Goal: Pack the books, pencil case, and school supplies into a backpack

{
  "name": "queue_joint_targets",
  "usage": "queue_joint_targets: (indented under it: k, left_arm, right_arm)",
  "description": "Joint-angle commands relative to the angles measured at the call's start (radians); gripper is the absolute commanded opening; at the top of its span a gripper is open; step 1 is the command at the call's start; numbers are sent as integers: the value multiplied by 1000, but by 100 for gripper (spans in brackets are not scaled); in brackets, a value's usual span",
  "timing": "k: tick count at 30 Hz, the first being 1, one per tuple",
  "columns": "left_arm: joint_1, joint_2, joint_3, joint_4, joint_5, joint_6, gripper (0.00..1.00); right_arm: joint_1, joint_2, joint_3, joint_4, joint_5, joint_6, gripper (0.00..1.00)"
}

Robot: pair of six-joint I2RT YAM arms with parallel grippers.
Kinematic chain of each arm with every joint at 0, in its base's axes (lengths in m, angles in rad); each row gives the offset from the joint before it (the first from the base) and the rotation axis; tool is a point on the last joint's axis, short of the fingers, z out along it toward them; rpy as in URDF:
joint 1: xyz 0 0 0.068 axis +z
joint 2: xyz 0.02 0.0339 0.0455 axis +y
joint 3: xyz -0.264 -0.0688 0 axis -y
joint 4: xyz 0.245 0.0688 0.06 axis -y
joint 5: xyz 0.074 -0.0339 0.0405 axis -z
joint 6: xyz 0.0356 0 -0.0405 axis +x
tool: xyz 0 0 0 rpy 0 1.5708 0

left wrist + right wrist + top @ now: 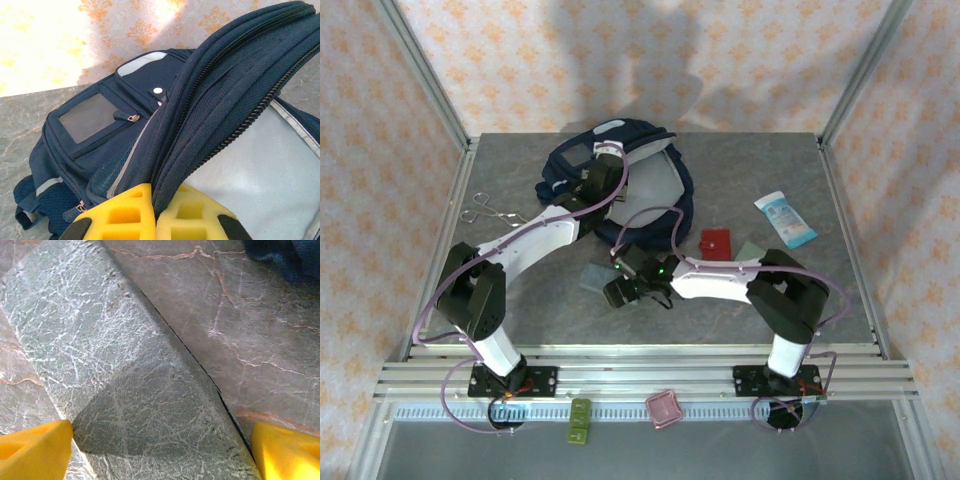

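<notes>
Where the backpack lay at the far side of the table, the left hand was closed on the zipped rim of its raised flap, with both yellow fingers pinching the navy cloth. Left of that hand and beyond it, the wrist view showed a grey square patch and a white strip. Neither carried writing that could be read. The pale grey lining lay to the hand's right. From above, the left arm stretched forward with its wrist over the bag's mouth.

The pencil case lay flat on the table directly under the right hand. That hand's fingers stood wide apart on either side of the case, gripping nothing. The right wrist view showed a cracked, veined surface on the case, while from above it looked like a plain grey-blue slab. The right arm was folded leftward across the table, with the hand pointing left.

Behind that hand, beside the forearm, lay the red piece and the grey-green piece. Farther off was a white-and-blue tube, its print too small to read. Scissors lay left of the left arm.
</notes>
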Motion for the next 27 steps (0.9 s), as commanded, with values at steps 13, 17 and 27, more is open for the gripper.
queue_joint_targets:
  k: [13, 17, 27]
  left_arm:
    - [-2, -27, 53, 29, 30, -48, 0]
    - [-4, -28, 53, 26, 32, -54, 0]
    - [-2, -11, 84, 4, 49, -47, 0]
  right_arm:
    - [65, 92, 8, -28, 174, -12, 89]
    - [65, 68, 12, -6, 121, -31, 91]
    - [51, 92, 47, -74, 263, -127, 91]
